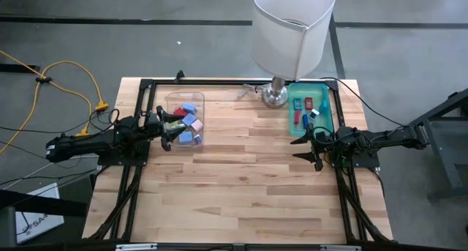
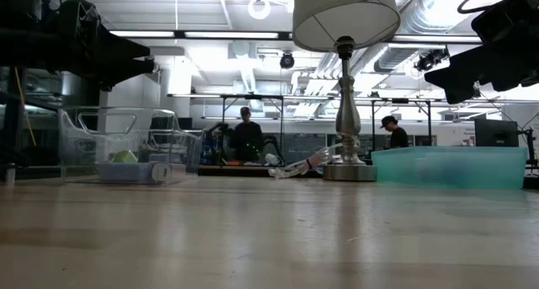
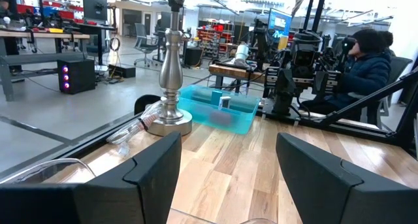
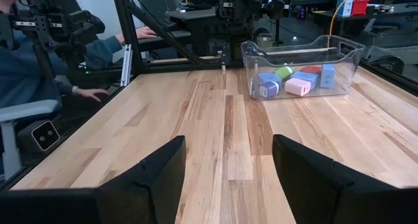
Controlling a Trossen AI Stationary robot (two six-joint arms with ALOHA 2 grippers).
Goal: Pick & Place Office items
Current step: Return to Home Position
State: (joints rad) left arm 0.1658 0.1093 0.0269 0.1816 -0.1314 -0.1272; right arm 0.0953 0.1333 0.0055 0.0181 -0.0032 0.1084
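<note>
The office items (image 1: 189, 125) are small light blue, red, pink and green pieces lying in a clear plastic bin (image 1: 183, 99) at the table's far left; the right wrist view shows them through the bin wall (image 4: 294, 80). More small pieces (image 1: 302, 110), red and blue, lie in a teal tray (image 1: 326, 108) at the far right. My left gripper (image 1: 168, 135) hangs open over the left part of the bin, its fingers (image 3: 157, 168) apart with nothing between them. My right gripper (image 1: 310, 145) stands open just near of the tray, fingers (image 4: 163, 168) apart over bare wood.
A tall lamp with a white shade (image 1: 292, 28) stands on its metal base (image 1: 276, 96) at the far edge between bin and tray. A black frame (image 1: 219, 82) rims the table. Bare wood (image 1: 241, 185) stretches between the arms and toward the near edge. People sit beyond the table (image 3: 366, 61).
</note>
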